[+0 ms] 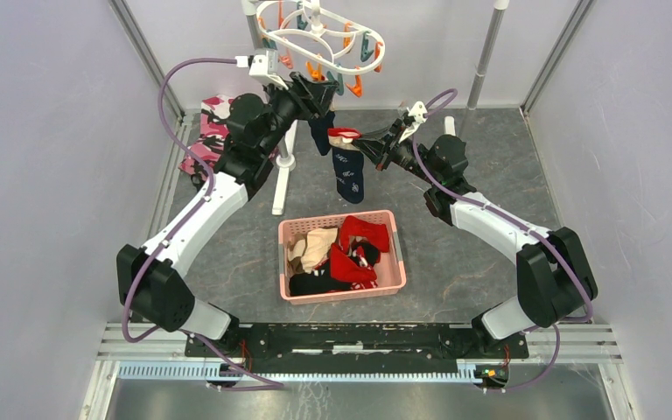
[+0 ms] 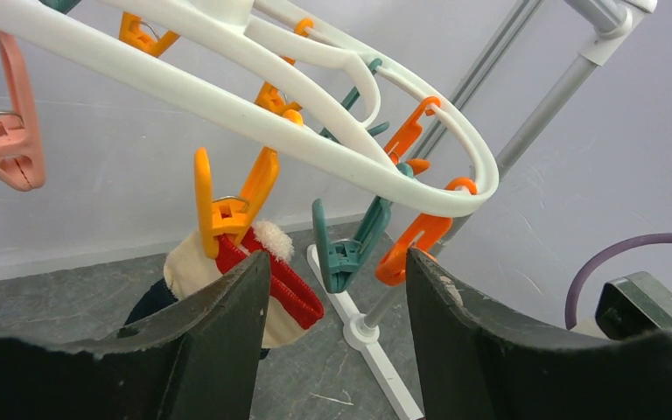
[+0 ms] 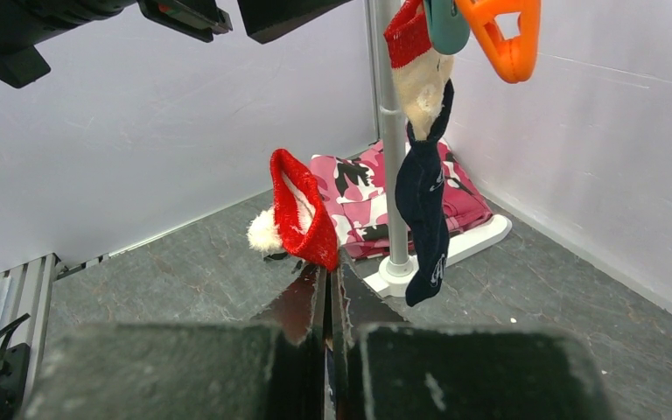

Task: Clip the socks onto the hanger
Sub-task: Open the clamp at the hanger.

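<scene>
The white oval hanger (image 1: 319,39) hangs from the rack with orange and teal clips. My left gripper (image 1: 318,93) is raised just under it, open and holding nothing. In the left wrist view a teal clip (image 2: 343,254) hangs beyond the gap between the fingers (image 2: 219,332). An orange clip (image 2: 227,206) holds one sock (image 2: 271,276) by its red cuff, and its navy body (image 3: 424,210) hangs down. My right gripper (image 1: 360,138) is shut on a second sock (image 1: 348,171), red-cuffed (image 3: 302,210) and navy, held up beside the hung one.
A pink basket (image 1: 285,262) in the middle of the table holds several red, beige and black socks. Grey rack poles (image 1: 486,57) stand at the back, with a white foot (image 1: 282,188). A pink camouflage cloth (image 3: 359,192) lies at the back left.
</scene>
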`<state>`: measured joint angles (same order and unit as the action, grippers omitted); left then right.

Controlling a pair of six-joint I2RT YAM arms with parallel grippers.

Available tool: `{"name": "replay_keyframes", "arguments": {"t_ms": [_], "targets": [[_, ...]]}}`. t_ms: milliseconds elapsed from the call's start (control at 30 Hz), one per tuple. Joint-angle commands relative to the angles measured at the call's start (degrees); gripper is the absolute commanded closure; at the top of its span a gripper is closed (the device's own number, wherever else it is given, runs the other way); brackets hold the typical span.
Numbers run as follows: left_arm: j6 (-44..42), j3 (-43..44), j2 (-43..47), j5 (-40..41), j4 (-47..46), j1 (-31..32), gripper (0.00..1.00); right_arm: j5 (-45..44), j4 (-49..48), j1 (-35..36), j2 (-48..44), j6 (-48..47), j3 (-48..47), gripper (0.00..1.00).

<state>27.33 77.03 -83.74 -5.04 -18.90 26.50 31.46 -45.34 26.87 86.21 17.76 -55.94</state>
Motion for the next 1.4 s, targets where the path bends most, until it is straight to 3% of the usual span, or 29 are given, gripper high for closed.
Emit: {"name": "replay_keyframes", "arguments": {"t_ms": [0,700,1367], "targets": [[-2.3,3.0,-0.1,1.3,-0.5,0.5,0.36,-0.2,-1.6,-0.2,-1.3,0.1,-1.4,1.0],[-4.3,4.6,-1.9,8.5,-0.2,2.8,0.33,0.1,-2.6,-0.4,-2.4,0.5,-0.5,1.0],[-3.7,7.1,-5.6,10.1,-2.9,3.2,0.29,0.2,-3.3,-0.6,-2.7,1.0,0.2,1.0]]}}
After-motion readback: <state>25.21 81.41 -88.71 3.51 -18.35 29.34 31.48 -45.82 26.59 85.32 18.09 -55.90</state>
